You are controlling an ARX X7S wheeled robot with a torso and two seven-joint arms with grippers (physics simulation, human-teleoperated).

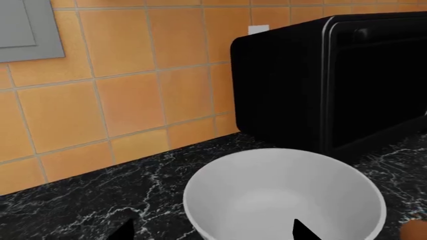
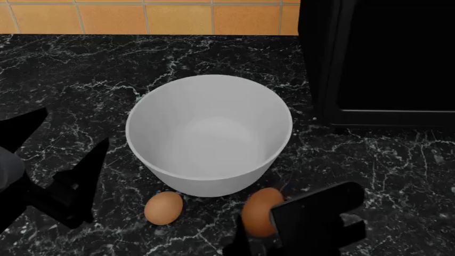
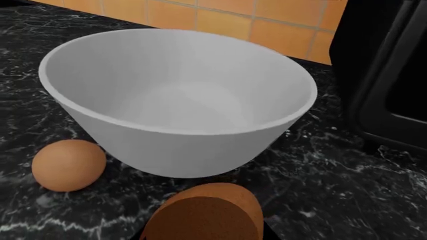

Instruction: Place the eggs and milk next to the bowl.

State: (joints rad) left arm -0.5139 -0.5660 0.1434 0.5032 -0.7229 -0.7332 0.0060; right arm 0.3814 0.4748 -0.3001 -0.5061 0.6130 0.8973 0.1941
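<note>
the counter (image 2: 85,80) is black stone veined with thin white marbling, and it runs back to a wall of orange tiles (image 1: 133,100) with pale grout; in the left wrist view a grey panel (image 1: 27,27) sits high on that wall and a small white plate (image 1: 259,30) shows just behind the appliance. a black microwave (image 2: 384,58) stands at the counter's back right, against the tiles, its dark door facing forward. the bowl (image 2: 210,133) stands upright near the middle of the counter, just left of the microwave and apart from it, plain white and with nothing inside. the pale tan egg (image 2: 163,208) lies on the stone at the bowl's front edge, just beside its base. the darker egg (image 2: 259,210) is close to the bowl's front right — pinched in the right gripper (image 2: 274,226), whose black fingers close around it; whether the egg touches the stone cannot be told. the left gripper (image 2: 61,160) hangs over the counter left of the bowl, its two dark fingers spread wide with only bare stone between them. the milk is not in any view.
</note>
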